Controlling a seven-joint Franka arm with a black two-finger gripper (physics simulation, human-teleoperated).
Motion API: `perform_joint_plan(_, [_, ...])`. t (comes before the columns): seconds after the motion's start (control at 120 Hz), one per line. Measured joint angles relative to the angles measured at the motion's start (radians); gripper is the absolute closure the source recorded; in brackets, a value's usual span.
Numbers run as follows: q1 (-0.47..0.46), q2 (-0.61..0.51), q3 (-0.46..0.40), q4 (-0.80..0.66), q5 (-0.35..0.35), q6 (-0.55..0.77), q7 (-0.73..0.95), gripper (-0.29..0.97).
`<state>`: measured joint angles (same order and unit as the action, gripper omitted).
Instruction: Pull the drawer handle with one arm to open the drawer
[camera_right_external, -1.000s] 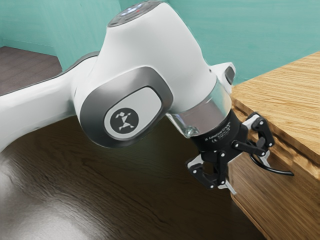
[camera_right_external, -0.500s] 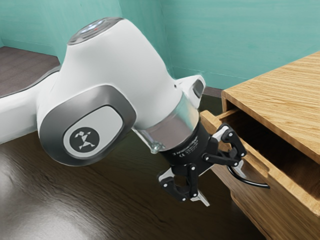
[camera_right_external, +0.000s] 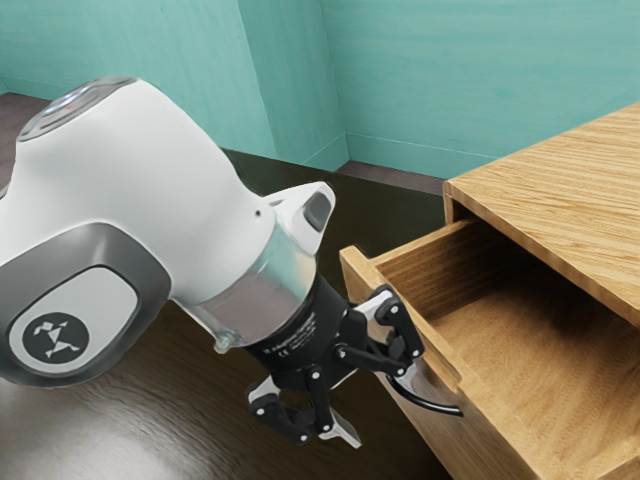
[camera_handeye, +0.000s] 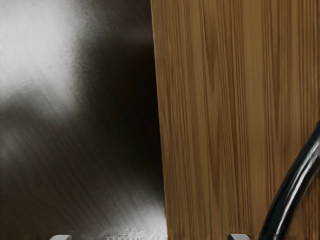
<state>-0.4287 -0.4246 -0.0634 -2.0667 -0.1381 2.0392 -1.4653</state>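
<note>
Pulling step, nearly done: the drawer (camera_right_external: 398, 297) stands wide open, the spread-fingered gripper (camera_right_external: 380, 404) hooks the handle (camera_right_external: 437, 403) unclamped, so next comes a short straight tug outward.

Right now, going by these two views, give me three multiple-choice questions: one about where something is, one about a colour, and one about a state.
1. Where is the gripper?
A. at the front of the drawer, by the handle
B. inside the drawer
C. flat on the floor

2. What colour is the handle?
A. silver
B. black
C. red

3. What state is the drawer in?
A. shut flush
B. pulled out, with its inside showing
C. taken out and lying on the floor

Answers:
1 A: the open fingers sit right at the handle on the drawer's front.
2 B: the curved bar is black in both views.
3 B: the drawer juts from the cabinet, and its wooden walls and bottom are in view.
</note>
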Motion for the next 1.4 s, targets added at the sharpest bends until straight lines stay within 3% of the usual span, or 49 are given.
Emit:
perform_joint_plan(0.542, [-0.062,-0.222,0.011,-0.184,0.031,0.044,-0.016,0.24])
perform_joint_plan(1.4, [-0.050,-0.329,0.051,-0.272,0.006,-0.014,-0.031,0.20])
